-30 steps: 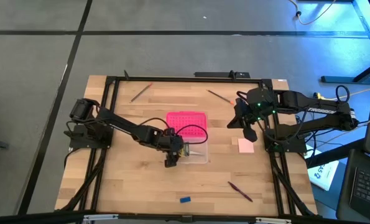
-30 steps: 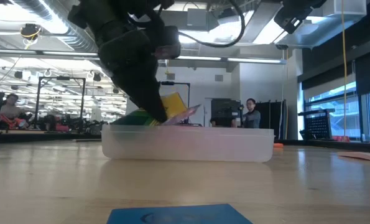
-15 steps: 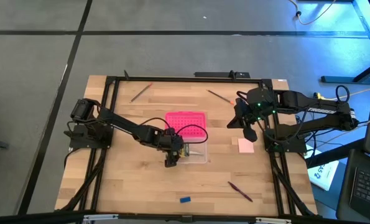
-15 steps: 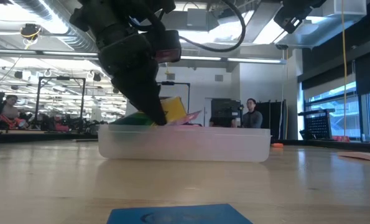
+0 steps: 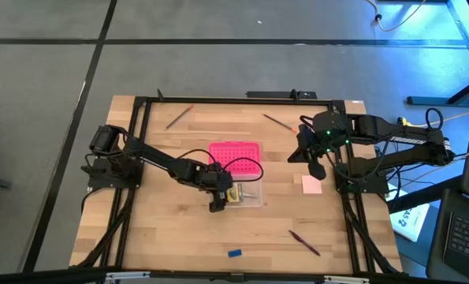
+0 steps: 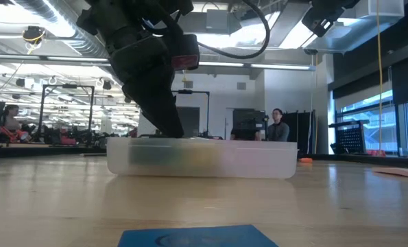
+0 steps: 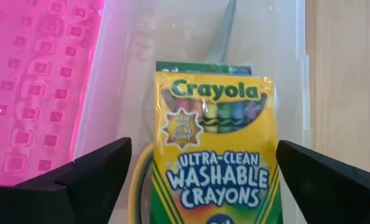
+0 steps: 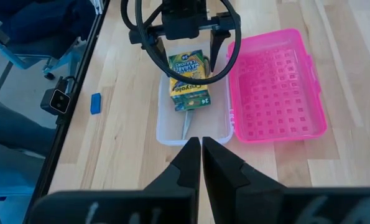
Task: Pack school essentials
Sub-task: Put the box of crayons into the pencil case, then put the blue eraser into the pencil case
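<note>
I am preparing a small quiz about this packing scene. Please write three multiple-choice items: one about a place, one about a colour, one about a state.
1. Where does the crayon box lie?
A. On the pink lid
B. Inside the clear box
C. On the bare table

2. What colour is the eraser near the table's front edge?
A. Blue
B. Red
C. White

3. How does the left end effector stand?
A. Shut on the crayon box
B. Shut on a pencil
C. Open, a finger on either side of the crayon box

Answers:
1. B, since the right wrist view shows the crayon box within the clear walls, beside the pink lid.
2. A, as the high view shows it blue.
3. C, since the left wrist view shows both fingers apart from the box.
</note>
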Robot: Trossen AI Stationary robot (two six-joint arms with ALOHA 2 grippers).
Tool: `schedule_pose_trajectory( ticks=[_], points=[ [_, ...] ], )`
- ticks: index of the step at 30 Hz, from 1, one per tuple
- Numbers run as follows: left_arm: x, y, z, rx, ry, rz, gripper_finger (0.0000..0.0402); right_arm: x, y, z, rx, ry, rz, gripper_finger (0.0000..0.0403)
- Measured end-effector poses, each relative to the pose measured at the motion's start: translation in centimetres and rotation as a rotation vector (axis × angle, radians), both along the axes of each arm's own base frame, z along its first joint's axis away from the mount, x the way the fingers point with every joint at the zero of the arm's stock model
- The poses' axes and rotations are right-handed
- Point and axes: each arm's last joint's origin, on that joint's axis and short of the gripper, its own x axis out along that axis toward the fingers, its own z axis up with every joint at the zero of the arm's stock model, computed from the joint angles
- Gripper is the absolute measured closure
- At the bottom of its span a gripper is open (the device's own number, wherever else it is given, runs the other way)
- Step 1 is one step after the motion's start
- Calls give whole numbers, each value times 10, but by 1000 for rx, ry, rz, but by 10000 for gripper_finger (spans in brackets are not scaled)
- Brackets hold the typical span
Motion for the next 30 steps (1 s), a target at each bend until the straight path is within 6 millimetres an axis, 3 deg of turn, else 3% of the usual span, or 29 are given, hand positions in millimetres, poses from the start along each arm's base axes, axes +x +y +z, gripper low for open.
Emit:
schedule_pose_trajectory(
  ticks=[6, 13, 21, 30],
  points=[
    [-2, 1, 10, -3, -42, 56, 8, 0, 0, 0, 0, 0, 0, 382],
    [-13, -2, 44, -43, -137, 70, 6, 0, 0, 0, 0, -4, 0, 382],
    [-38, -28, 83, -83, -247, -31, 6, 0, 0, 0, 0, -5, 0, 382],
    [-54, -69, 85, -143, -243, -128, 6, 0, 0, 0, 0, -4, 0, 382]
  ],
)
